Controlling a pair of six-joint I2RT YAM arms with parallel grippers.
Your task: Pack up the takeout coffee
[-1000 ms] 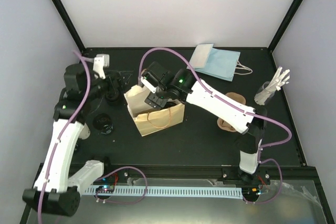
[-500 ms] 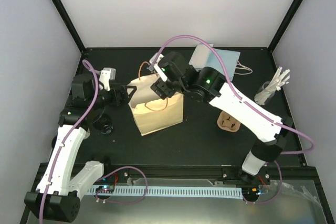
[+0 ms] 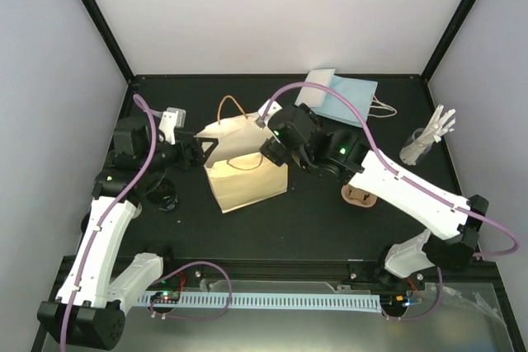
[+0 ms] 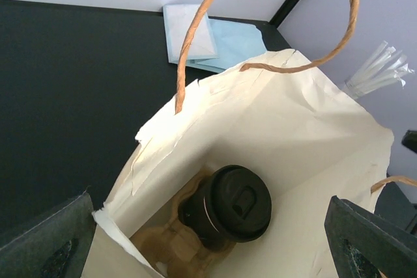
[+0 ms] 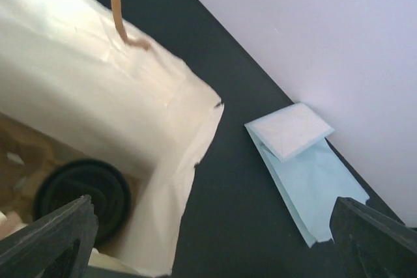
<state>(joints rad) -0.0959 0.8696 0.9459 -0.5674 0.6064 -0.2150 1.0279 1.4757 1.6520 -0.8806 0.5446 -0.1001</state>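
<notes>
The coffee cup (image 4: 233,208) sits at the bottom of the paper bag (image 3: 247,183), lid up, with its long axis roughly vertical and pointing at the bag mouth. It rests in or against a brown pulp carrier (image 4: 166,245) on the bag floor; the exact seating is hidden.

The left gripper (image 3: 200,152) is at the left rim of the bag mouth with its jaws wide apart and nothing between them. The right gripper (image 3: 271,152) is over the right rim, also spread wide and empty. From both grippers the cup lies below and inward. Neither touches it, and both appear about equally near.

Judgement: the cup is in place, so the coming move is a withdrawal, not a grasp.

- Surface: the bag stands upright on the black desk (image 3: 330,220), its thin walls creased and easily pushed
- Room: the twine handles (image 4: 260,4) arch above the mouth close to both grippers, so a sideways exit could snag one and tip the bag; lift clear first
</notes>
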